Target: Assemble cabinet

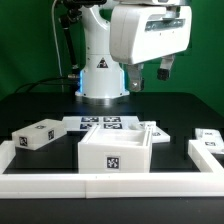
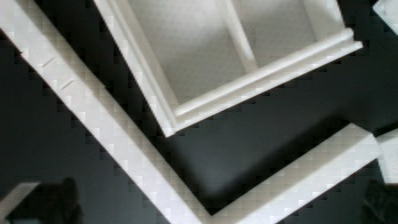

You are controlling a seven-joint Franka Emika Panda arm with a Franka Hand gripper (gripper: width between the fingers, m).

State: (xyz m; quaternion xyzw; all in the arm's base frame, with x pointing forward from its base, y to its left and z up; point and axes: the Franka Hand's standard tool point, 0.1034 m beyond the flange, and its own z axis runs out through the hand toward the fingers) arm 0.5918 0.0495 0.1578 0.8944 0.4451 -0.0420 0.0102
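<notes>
The cabinet body (image 1: 113, 152) is a white open-topped box with one marker on its front, standing at the table's middle front. In the wrist view its open top and inner walls (image 2: 231, 50) show from above. A white block with markers (image 1: 40, 133) lies at the exterior view's left, and a small white piece (image 1: 208, 144) at the right. My gripper (image 1: 150, 76) hangs high above the table, up and to the exterior view's right of the body, open and empty. In the wrist view two dark fingers show dimly at the edge.
The marker board (image 1: 105, 124) lies flat behind the cabinet body, before the robot base (image 1: 103, 75). The long low white border rail (image 1: 110, 186) runs along the front and turns up the right side; its corner shows in the wrist view (image 2: 187, 190).
</notes>
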